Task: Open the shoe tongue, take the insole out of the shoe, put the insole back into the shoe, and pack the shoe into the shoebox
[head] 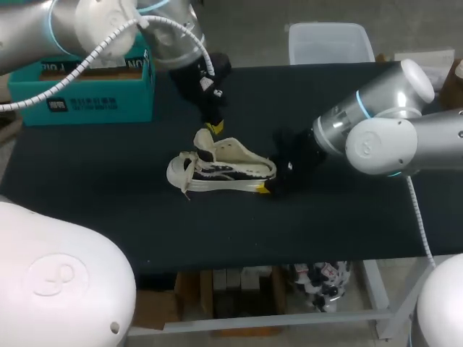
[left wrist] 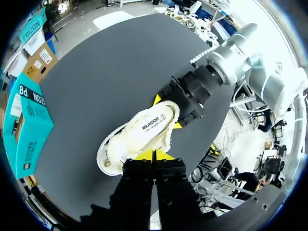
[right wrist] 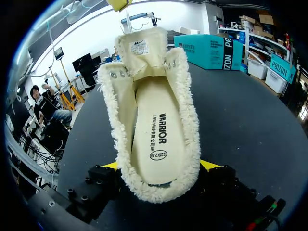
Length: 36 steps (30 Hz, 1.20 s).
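Head view: the shoe (head: pixel 224 172) sits mid-tabletop (head: pixel 325 224), toe to the left. The left end effector (head: pixel 212 130) is pinched together on the raised tongue (head: pixel 205 143). The right end effector (head: pixel 269 186) is clamped across the heel. The insole (right wrist: pixel 156 139) lies inside the shoe. The shoebox (head: pixel 87 90) stands far left.

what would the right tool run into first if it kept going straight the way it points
The shoe: its heel sits between the fingers of the right tool, so any push forward presses into it at once. Further along, probably the left tool at the tongue.
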### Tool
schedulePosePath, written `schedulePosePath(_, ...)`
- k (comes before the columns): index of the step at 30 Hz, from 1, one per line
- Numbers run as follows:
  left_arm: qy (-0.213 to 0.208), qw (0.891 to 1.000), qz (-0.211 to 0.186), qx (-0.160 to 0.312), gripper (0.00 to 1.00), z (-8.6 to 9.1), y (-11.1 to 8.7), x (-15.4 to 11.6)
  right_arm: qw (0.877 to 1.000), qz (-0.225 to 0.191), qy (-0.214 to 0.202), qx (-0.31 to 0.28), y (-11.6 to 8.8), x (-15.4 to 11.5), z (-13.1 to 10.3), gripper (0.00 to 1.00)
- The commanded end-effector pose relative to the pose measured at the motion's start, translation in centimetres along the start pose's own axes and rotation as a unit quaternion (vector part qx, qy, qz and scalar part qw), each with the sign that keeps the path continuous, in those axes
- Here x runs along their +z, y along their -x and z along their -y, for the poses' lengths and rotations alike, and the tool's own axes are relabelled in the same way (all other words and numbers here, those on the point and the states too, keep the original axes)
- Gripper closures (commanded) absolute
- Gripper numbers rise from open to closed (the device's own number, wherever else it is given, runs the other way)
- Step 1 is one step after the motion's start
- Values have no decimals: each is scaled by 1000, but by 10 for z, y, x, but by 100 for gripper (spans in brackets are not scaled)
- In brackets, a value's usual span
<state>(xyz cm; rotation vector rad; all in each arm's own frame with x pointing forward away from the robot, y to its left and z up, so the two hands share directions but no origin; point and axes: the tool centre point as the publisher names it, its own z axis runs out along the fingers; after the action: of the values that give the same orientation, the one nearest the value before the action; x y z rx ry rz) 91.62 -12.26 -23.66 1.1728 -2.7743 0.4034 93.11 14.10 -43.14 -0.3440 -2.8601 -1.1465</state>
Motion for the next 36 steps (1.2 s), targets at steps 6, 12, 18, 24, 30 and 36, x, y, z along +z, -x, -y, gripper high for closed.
schedulePosePath(6, 70, 988, 11, 138, 100, 7, 2, -6, 1000, -1, 1, -1, 1, 5, 6, 100)
schedulePosePath(12, 77, 978, 16, 191, 100, 19, 9, 13, 1000, -1, 1, -1, 1, 5, 6, 100)
schedulePosePath(18, 81, 963, 17, 255, 100, 22, 12, 39, 1000, -1, 1, -1, 1, 5, 6, 100)
schedulePosePath(24, 90, 949, 7, 301, 100, 23, 15, 55, 1000, -1, 1, -1, 1, 5, 6, 100)
schedulePosePath(30, 100, 935, -8, 341, 100, 17, 16, 70, 1000, -1, 1, -1, 1, 5, 6, 100)
schedulePosePath(36, 110, 918, -13, 380, 100, 11, 13, 86, 1000, -1, 1, -1, 1, 5, 6, 100)
